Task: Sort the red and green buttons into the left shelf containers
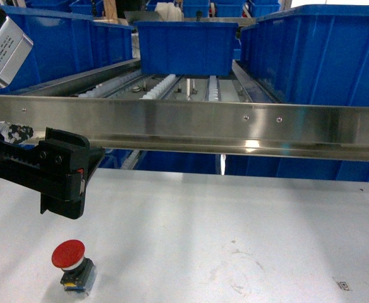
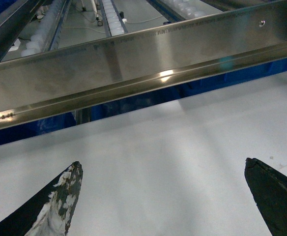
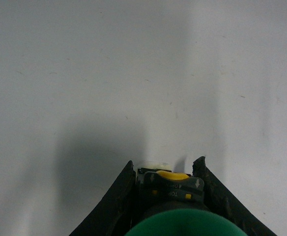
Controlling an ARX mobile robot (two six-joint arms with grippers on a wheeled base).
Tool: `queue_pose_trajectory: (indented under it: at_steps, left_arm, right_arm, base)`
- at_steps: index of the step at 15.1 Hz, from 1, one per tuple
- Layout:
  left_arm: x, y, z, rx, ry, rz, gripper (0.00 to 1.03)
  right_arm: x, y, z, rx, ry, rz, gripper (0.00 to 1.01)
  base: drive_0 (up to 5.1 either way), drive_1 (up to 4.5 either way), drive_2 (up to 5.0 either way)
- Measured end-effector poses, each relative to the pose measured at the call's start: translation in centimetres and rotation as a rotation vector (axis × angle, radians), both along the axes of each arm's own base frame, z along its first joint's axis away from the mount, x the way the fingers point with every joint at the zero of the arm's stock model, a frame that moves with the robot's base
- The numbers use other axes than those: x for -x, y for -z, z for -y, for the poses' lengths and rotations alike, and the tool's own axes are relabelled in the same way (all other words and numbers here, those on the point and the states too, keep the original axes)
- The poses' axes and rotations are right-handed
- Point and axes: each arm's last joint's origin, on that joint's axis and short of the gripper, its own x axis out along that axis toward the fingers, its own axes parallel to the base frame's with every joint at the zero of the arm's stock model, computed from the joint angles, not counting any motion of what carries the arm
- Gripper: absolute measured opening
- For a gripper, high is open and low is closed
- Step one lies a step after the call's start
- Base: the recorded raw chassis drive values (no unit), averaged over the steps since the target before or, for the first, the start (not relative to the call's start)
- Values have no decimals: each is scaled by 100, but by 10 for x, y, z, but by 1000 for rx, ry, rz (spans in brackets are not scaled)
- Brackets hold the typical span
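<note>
Landmark: brushed stainless-steel shelf rail (image 1: 191, 126), running the full width of the head view.

Item 1. Red mushroom-cap push-button (image 1: 71, 265) on a stubby dark switch body with yellow and blue bits. Stands upright on the matt white tabletop (image 1: 235, 221), below the rail's left end, cap uppermost, long axis vertical.

Item 2. Left gripper (image 2: 163, 196), black, with two tapered fingers; one finger (image 2: 60, 201) has worn, white-scuffed paint. Jaws spread wide with nothing between them. It sits just under the rail's left end, directly above and slightly left of the red button, apart from it. Judged the nearer arm for that button; the move would be downward.

Item 3. Green mushroom-cap push-button (image 3: 175, 209), dark body with a yellow insert. Clamped between the black fingers of the right gripper (image 3: 165, 169), seen in the right wrist view only, over bare tabletop. Its position relative to the rail cannot be told.

Item 4. Glossy blue plastic bins (image 1: 58, 44), deep, with thick rims, behind and above the rail's left end on the roller shelf (image 1: 159, 85). No button is visible in them.
</note>
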Motion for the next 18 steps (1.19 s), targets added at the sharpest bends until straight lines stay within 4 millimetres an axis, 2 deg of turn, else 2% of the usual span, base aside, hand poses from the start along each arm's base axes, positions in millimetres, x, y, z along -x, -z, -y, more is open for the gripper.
queue_pose_trajectory:
  at_steps: [2,3,6,8,11,14,16,18]
  left_arm:
    - [0,0,0,0,0,0,98]
    - [0,0,0,0,0,0,98]
    - [0,0,0,0,0,0,98]
    - [0,0,0,0,0,0,98]
    - [0,0,0,0,0,0,98]
    - [0,0,0,0,0,0,98]
    - [0,0,0,0,1,0,98]
    - [0,0,0,0,-1,0,98]
  right_arm:
    - [7,-6,3,-12,9,34,30]
    - [11,-17,4,-20,19,76,30]
    - [33,-86,-2,-71,19,378,30]
    - [71,-112,-14,-130,31,498,29]
    - [131,-132,-27,-169,65,621,29]
    - [177,-149,-30,-205,31,720,29]
    - [191,-155,-38,-217,-42,746,29]
    - [191,-153,-38,-217,-54,723,29]
  base:
    - [0,0,0]
    - [0,0,0]
    - [0,0,0]
    - [0,0,0]
    - [0,0,0]
    - [0,0,0]
    - [0,0,0]
    - [0,0,0]
